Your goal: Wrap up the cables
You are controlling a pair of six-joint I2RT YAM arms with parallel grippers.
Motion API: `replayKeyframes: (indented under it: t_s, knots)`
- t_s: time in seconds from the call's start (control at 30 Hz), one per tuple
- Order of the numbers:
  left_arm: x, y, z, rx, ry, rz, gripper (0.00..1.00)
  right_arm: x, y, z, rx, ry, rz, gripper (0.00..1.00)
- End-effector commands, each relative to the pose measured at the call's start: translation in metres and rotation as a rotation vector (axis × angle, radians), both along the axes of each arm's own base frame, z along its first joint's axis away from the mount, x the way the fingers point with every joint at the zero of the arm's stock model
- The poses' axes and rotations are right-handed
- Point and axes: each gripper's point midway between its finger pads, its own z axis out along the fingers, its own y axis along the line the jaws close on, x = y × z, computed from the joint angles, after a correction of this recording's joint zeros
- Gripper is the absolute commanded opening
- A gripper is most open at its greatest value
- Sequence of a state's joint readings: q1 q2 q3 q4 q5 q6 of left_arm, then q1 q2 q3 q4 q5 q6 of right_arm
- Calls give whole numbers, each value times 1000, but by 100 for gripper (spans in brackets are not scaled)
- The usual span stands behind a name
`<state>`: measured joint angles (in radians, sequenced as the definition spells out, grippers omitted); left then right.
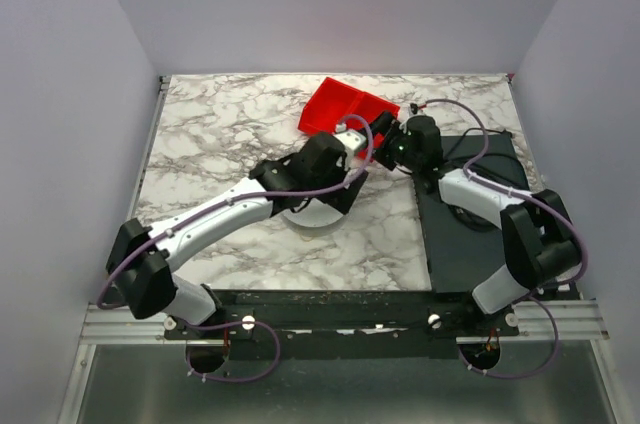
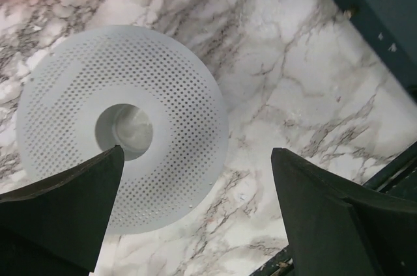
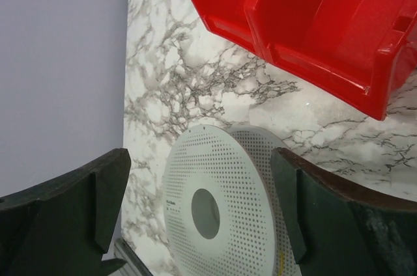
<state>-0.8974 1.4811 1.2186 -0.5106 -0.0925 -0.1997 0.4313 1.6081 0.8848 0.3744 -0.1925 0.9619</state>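
A white perforated spool [image 2: 124,126] with a round centre hole lies flat on the marble table [image 2: 293,100]. It also shows under the left arm as the spool [image 1: 312,216]. In the right wrist view the spool [image 3: 215,204] shows two flanges, and a short yellow strand of the cables [image 3: 281,263] peeks out between them at the lower right. The rest of the cables is hidden. My left gripper [image 2: 197,152] hangs open above the spool's right edge, holding nothing. My right gripper [image 3: 201,155] is open too, above the spool and apart from it.
A red two-compartment bin [image 1: 345,104] sits at the back of the table, and the same red bin [image 3: 306,22] lies just past the spool. A dark mat [image 1: 470,234] covers the table's right side. Both wrists crowd together near the bin.
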Motion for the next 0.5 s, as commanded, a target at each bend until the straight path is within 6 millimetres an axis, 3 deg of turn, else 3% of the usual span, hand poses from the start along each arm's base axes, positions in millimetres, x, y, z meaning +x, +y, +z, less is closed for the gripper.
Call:
replayKeyframes:
  t_s: [0.0, 0.1, 0.23, 0.47]
  knots:
    - [6, 17, 61, -231, -22, 150, 99, -2, -21, 33, -104, -40, -54, 100]
    - [5, 37, 87, -350, -28, 223, 99, -12, -31, 61, -132, -85, -60, 100]
    - [6, 67, 107, -384, -56, 355, 99, -32, -41, 91, -145, -135, -49, 100]
    - [-4, 98, 112, -400, -79, 440, 99, -66, -65, 102, -176, -169, -78, 100]
